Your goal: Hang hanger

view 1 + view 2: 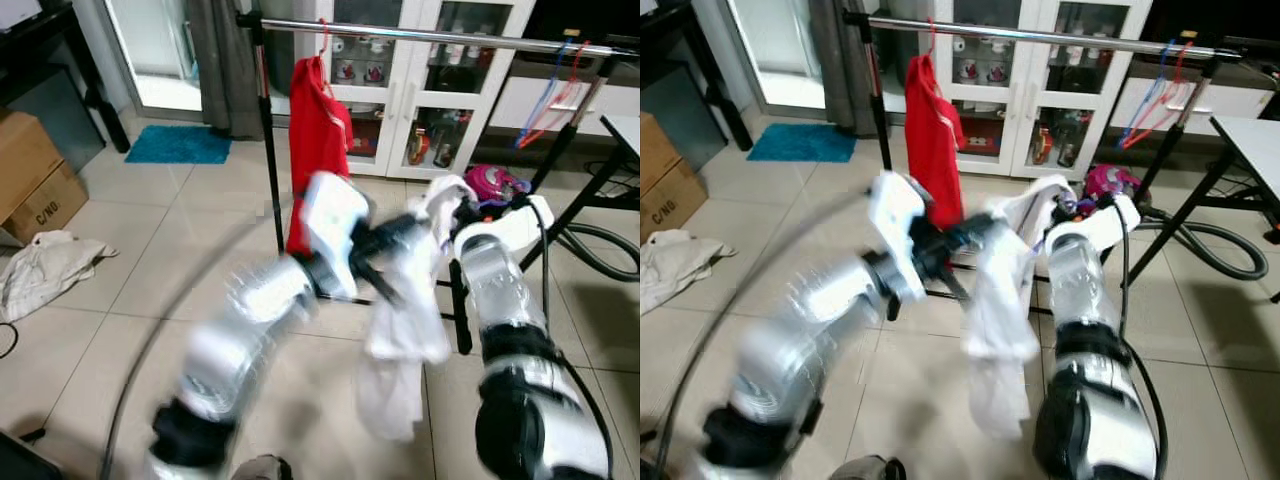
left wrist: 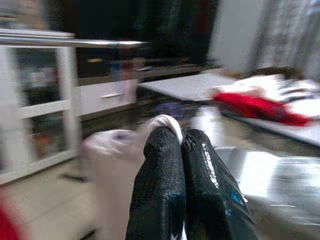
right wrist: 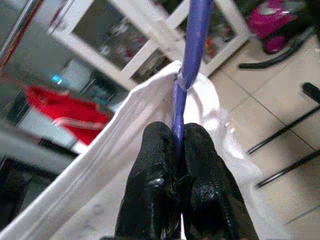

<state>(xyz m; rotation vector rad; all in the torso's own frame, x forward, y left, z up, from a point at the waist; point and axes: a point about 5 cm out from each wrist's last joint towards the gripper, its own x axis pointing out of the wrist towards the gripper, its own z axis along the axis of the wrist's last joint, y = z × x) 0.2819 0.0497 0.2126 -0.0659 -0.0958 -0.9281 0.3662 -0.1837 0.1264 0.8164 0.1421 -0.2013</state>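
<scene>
Pale floor tiles [image 1: 200, 200] stretch beneath a silver clothes rail [image 1: 420, 35] standing in front of a white glass-door cabinet [image 1: 400, 90]. The right gripper [image 3: 176, 150] is clamped on the neck of a purple hanger [image 3: 192, 45], which carries a white garment [image 1: 405, 330] held low between the arms, well below the rail. The left gripper [image 2: 181, 150], its fingers pressed together, sits at the garment's shoulder, blurred with motion. A red shirt [image 1: 318, 150] hangs on the rail just behind, and empty hangers [image 1: 550, 95] hang farther right. The grip on the hanger is thin, so it may twist or slip during lifting. The garment could also slide off, or the hook might snag the red shirt.
</scene>
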